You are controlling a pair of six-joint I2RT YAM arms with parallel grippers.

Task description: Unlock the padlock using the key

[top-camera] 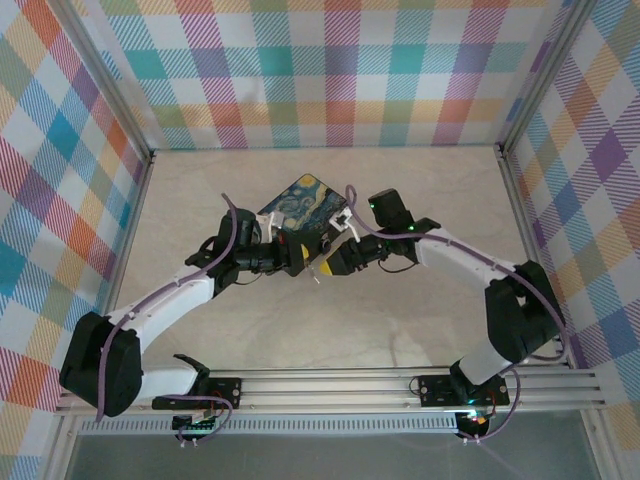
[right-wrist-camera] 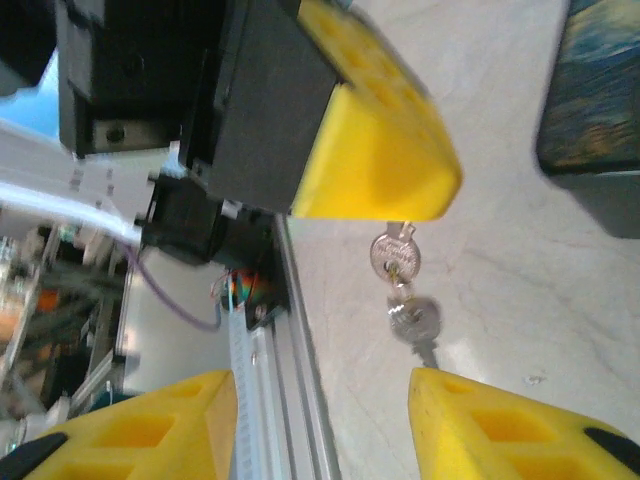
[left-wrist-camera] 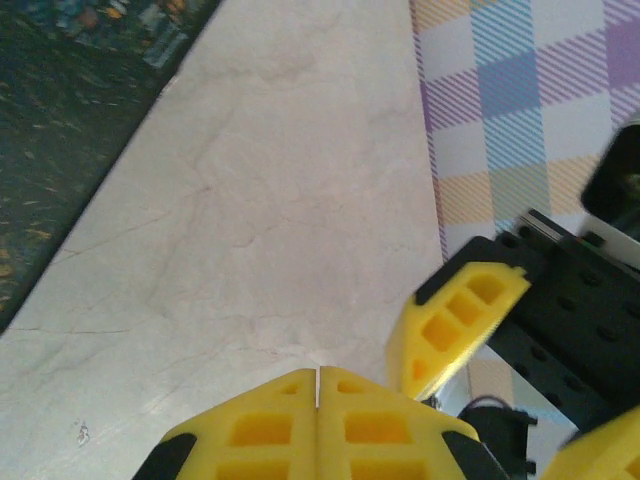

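The step in hand looks like settling the grip on the key, not unlocking yet. The left tool (left-wrist-camera: 318,385) is pressed together on the key (right-wrist-camera: 395,255). In the right wrist view the key's round head sticks out below that tool's yellow tip, and a second key (right-wrist-camera: 418,320) dangles beneath it, both clear of the tabletop (top-camera: 400,330). The right tool (right-wrist-camera: 322,385) is spread, with one finger on each side of the hanging keys and touching neither. Both tools meet just in front of the box printed with a starry night sky (top-camera: 300,205).

The padlock is too small to pick out with certainty. The next move would probably call for finding it and steadying it with the free right tool. The left tool would then have to turn the key so its blade, now hidden between the fingers, points at the keyhole. That may need a regrip first.

The tabletop is pale, with a faint marble veining, and lies flat and bare around the arms. Walls of pastel plaid cloth (top-camera: 330,70) close the cell on three sides, and an aluminium rail (top-camera: 330,385) carries the arm bases.
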